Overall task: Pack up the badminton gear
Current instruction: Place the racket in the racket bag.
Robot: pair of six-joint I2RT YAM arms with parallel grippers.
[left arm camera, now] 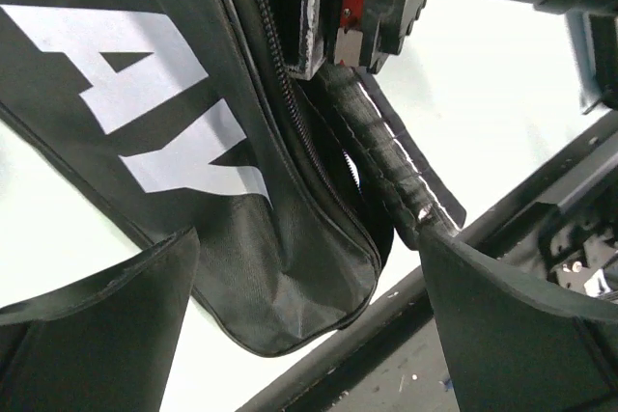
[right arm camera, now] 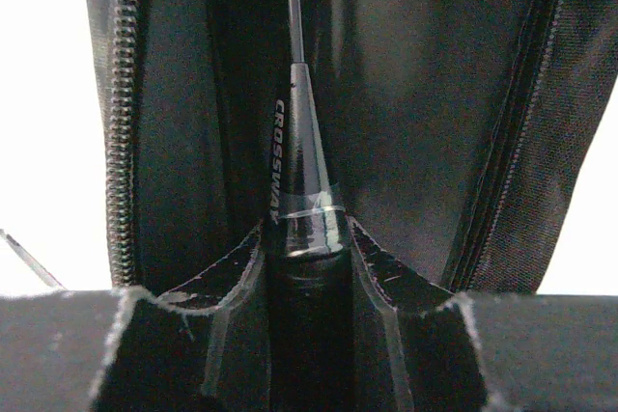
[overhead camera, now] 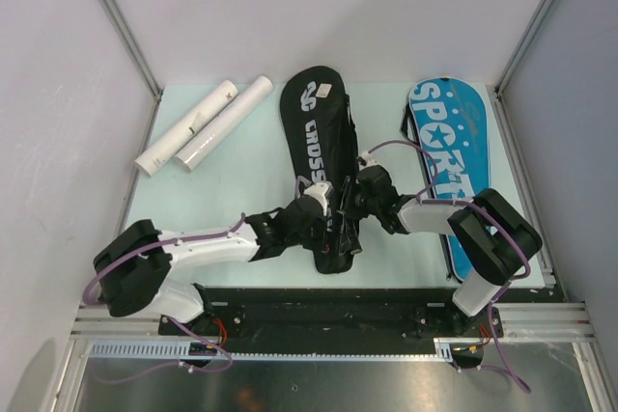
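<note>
A pale green table [overhead camera: 241, 180] sits between white walls [overhead camera: 319, 7]. The left gripper [left arm camera: 304, 248] gapes wide at the black bag [overhead camera: 314, 123]; the right gripper [right arm camera: 307, 238] clamps a racket [right arm camera: 293, 142] by its handle.

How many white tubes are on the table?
2. The left tube and the right tube lie side by side at the table's far left corner. Others may be hidden from view.
</note>
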